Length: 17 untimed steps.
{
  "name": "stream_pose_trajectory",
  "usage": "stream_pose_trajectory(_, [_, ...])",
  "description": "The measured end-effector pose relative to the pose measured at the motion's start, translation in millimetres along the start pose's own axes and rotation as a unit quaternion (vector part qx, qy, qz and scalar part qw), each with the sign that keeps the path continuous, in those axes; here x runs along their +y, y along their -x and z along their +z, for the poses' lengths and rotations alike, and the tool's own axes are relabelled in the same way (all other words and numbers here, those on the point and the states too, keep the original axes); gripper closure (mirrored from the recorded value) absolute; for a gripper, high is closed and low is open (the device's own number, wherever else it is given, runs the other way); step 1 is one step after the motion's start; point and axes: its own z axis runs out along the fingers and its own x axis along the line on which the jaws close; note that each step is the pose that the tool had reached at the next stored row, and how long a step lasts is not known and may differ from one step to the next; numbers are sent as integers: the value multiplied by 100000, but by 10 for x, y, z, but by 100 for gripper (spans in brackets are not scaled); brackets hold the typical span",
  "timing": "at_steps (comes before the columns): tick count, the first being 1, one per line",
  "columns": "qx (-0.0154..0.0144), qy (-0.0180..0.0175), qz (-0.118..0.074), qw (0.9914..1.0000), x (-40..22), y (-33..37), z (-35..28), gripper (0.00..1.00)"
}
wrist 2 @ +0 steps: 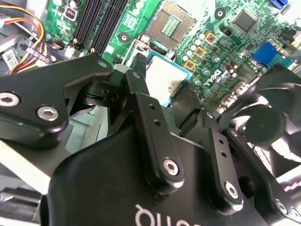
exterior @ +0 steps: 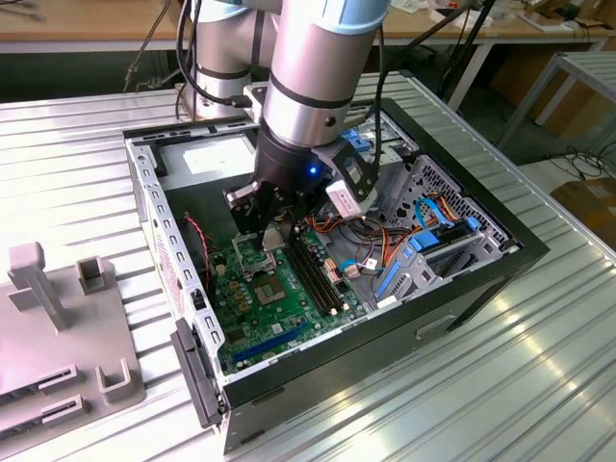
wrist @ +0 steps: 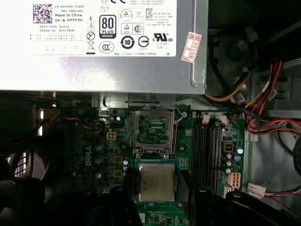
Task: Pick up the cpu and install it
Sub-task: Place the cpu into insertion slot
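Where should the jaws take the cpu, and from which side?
By two opposite edges, from straight above. The cpu is a thin flat square, face up, so only its rim offers purchase; the gripper has its jaws on those edges.

The open square metal-framed socket (wrist: 152,129) is clear from above. A grey metal power-supply box (wrist: 103,61) borders one side, long black memory slots (wrist: 209,150) another. The pincer (wrist: 159,190), clamping the thin silver-grey square cpu (wrist: 157,181), hangs beside it.

place: robotics lab/workshop | ribbed silver metal worktable (exterior: 539,366) | long wooden benches (exterior: 96,24) behind | opened black desktop computer case (exterior: 385,361) | brown cardboard boxes (exterior: 587,207) on floor
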Motion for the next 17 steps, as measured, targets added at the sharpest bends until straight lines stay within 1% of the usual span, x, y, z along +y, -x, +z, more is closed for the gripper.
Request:
stream_pose_trajectory(3, [3, -4, -1, 100000, -1, 3, 63, 53])
stream_pose_trajectory(5, [3, -7, -2, 100000, -1, 6, 126, 53])
stream_pose_trajectory(9, [-1, 0, 0, 100000, -2, 9, 205, 53])
stream_pose_trajectory(11, [2, -7, -16, 100000, -13, 11, 230, 53])
stream_pose_trajectory(17, [0, 4, 152, 100000, -84, 9, 286, 53])
